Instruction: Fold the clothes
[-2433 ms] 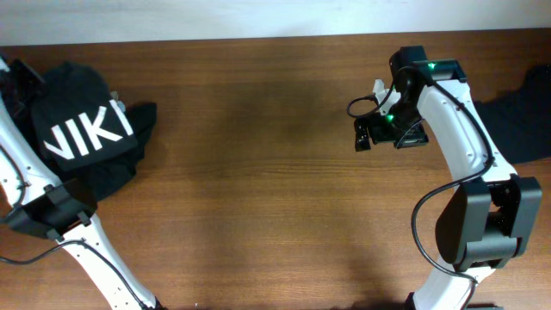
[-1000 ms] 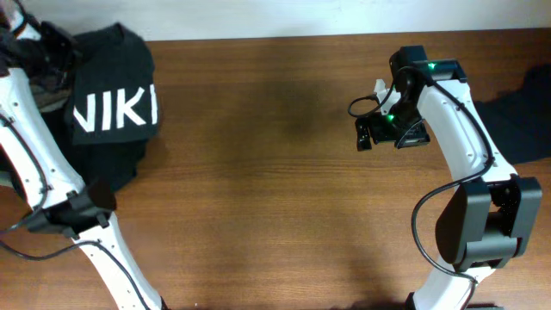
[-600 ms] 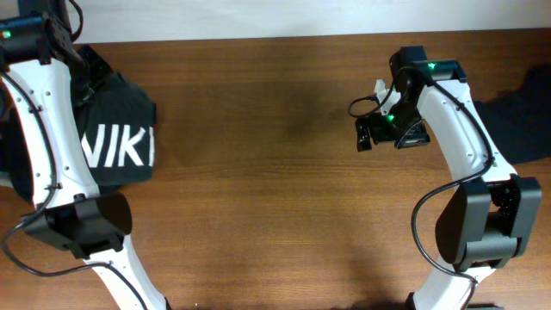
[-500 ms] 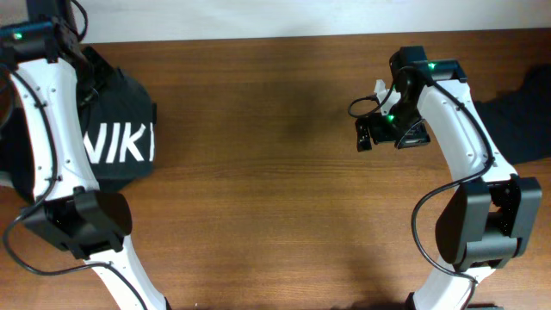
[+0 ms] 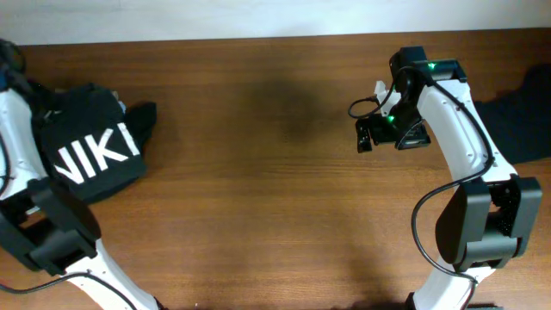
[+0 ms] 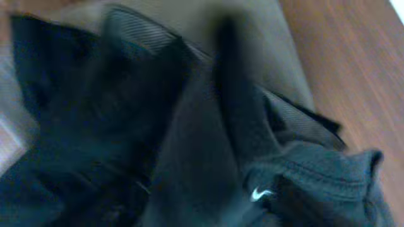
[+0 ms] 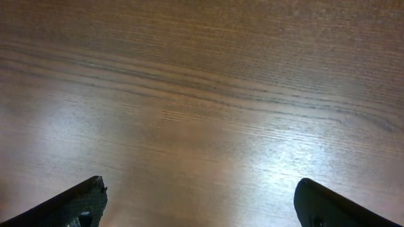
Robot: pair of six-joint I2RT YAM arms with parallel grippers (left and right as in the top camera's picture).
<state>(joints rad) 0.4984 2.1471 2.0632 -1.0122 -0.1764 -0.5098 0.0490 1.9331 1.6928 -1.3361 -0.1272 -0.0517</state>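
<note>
**Laundry bot update: one shirt bundled, another one waiting**

Starting at the left gripper: it's tucked at the table's edge and its own camera shows mostly a blur of dark cloth. The jaws are apart, not pinching anything. Just beside it sits the black T-shirt, white letters up. It's bunched into a compact lump with a sleeve poking out the far side. Looks roughly folded to me, not neat.

The right gripper hangs spread wide over bare table, holding nothing. Well off to its outer side, another dark garment lies loose. My guess: one piece mostly done, that one not started.
</note>
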